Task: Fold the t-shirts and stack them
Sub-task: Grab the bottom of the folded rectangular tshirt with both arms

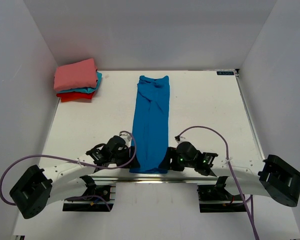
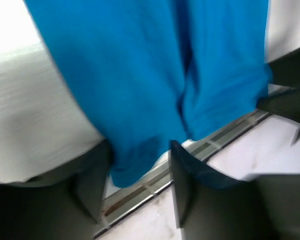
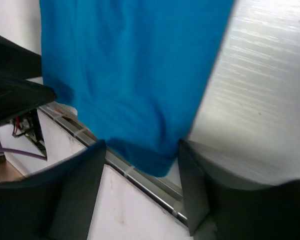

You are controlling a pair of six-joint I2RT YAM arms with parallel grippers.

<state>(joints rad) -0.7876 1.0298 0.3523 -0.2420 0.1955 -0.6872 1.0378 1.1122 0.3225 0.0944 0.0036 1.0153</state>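
Note:
The royal-blue t-shirt (image 1: 151,122) lies folded into a long narrow strip down the middle of the table, its near end at the front edge. My left gripper (image 1: 128,159) is open at the strip's near left corner, and in the left wrist view (image 2: 138,146) that cloth corner (image 2: 135,167) sits between the spread jaws. My right gripper (image 1: 168,161) is open at the near right corner, and in the right wrist view (image 3: 142,145) the blue cloth (image 3: 140,150) sits between its jaws. Neither gripper is closed on the cloth. The folded salmon-pink shirt (image 1: 76,74) tops the teal shirt (image 1: 93,89) and the red shirt (image 1: 75,96) at the far left.
A metal rail (image 2: 140,192) runs along the table's front edge just under the shirt's near end; it also shows in the right wrist view (image 3: 140,181). White walls close in the table on the left, back and right. Purple cables (image 1: 210,131) loop over both arms.

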